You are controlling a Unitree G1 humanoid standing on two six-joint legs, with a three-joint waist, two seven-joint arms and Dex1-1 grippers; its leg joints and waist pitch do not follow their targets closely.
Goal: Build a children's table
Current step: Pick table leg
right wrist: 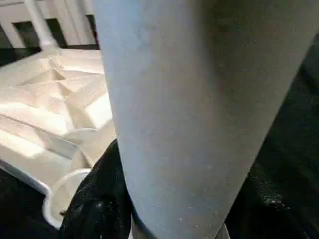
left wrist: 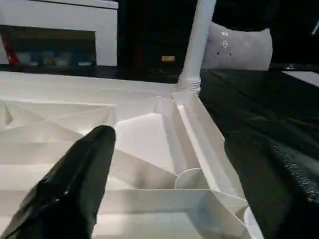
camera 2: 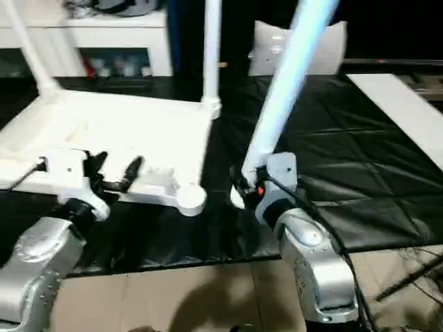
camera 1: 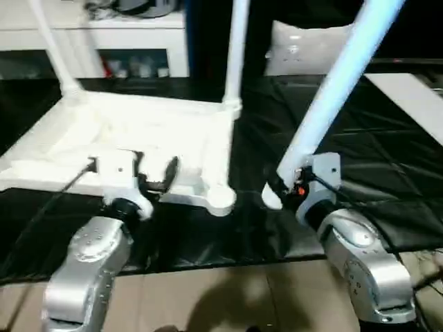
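Note:
The children's table top (camera 1: 138, 131) lies upside down on the black mat, ribs facing up. Two white legs stand upright in its far corners, one on the left (camera 1: 52, 48) and one on the right (camera 1: 235, 55). My right gripper (camera 1: 287, 183) is shut on the thick end of a third leg (camera 1: 339, 83), which tilts up and to the right. That end hangs just right of the near right corner socket (camera 1: 221, 199), apart from it. My left gripper (camera 1: 156, 171) is open over the top's near edge, its fingers (left wrist: 75, 189) spread above the ribs with nothing between them.
A white cabinet (camera 1: 124, 41) with shelves stands behind the table top. A pale cushion (camera 1: 311, 45) sits at the back right and a white board (camera 1: 415, 104) lies at the right. The black mat (camera 1: 360, 152) ends at tan floor (camera 1: 228, 297) near me.

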